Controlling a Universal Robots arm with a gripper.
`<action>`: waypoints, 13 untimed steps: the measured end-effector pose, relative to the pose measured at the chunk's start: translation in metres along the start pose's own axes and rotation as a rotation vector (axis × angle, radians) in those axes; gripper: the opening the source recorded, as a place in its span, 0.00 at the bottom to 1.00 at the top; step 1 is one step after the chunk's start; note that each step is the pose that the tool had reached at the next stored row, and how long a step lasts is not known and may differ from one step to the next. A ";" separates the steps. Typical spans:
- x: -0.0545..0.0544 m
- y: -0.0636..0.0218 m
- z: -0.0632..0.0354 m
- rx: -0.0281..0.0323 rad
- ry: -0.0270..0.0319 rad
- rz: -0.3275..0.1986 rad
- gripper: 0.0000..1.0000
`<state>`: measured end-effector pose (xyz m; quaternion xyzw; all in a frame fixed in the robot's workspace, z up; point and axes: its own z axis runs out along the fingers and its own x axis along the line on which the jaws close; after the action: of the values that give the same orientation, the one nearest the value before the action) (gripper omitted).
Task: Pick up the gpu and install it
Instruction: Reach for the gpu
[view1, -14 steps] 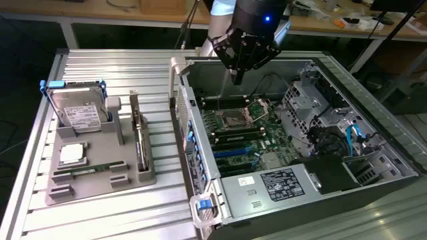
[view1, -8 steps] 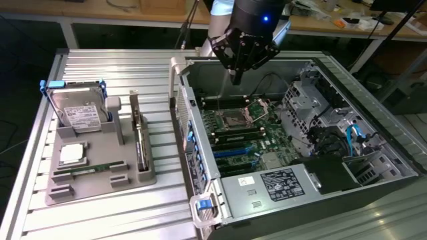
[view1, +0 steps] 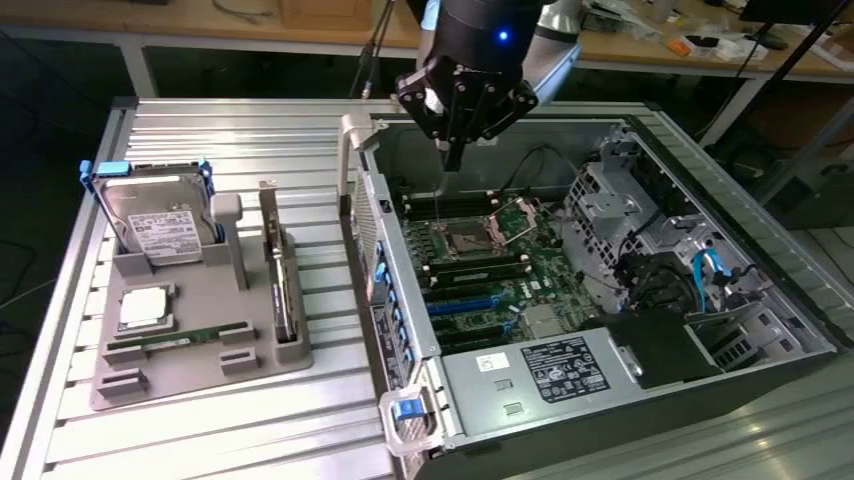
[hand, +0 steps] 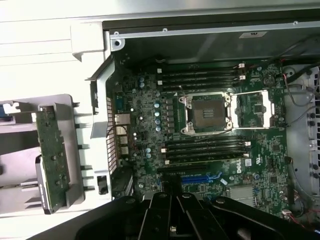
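You are looking at a ribbed metal table (view1: 200, 120) with wooden benches (view1: 267, 20) behind it.

1. At the exterior view's left, a grey holder (view1: 200, 385) lies on the table. At its far end a hard drive (view1: 154, 225) in a blue frame stands upright. Nearer the camera lie a square chip (view1: 144, 308) and then a memory stick (view1: 180, 343).

2. The gpu (view1: 279, 285) is along the holder's right side, standing on its long edge in a slot. Its long axis runs from far to near in the exterior view, parallel to the side wall of the case (view1: 801, 330). One flat face is turned toward the hard drive and the other toward the case. In the wrist view the gpu (hand: 52, 160) shows a green board face, set in the holder just beside the case's perforated wall. Nothing is gripping it.

3. To the right of the holder, the open case lies on its side with the motherboard (view1: 467, 270) exposed. The empty processor socket (hand: 206, 112) sits between two banks of memory slots. A blue expansion slot (hand: 200, 177) lies just on the camera's side of the nearer bank. The power supply (view1: 554, 365) fills the near corner of the case.

4. The gripper (view1: 454, 160) hangs above the far end of the motherboard, well apart from the gpu. Its fingers are drawn together to a narrow tip and carry nothing. In the wrist view the gripper (hand: 172, 222) points straight down over the board.
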<state>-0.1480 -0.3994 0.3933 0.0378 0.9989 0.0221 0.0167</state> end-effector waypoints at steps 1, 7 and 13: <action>0.003 -0.0002 -0.0001 -0.0001 -0.0010 0.000 0.11; 0.025 -0.0020 -0.0004 -0.0005 -0.0056 0.000 0.11; 0.042 -0.0037 -0.0006 -0.0008 -0.0071 0.000 0.11</action>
<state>-0.1898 -0.3999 0.3923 0.0377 0.9988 0.0224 0.0202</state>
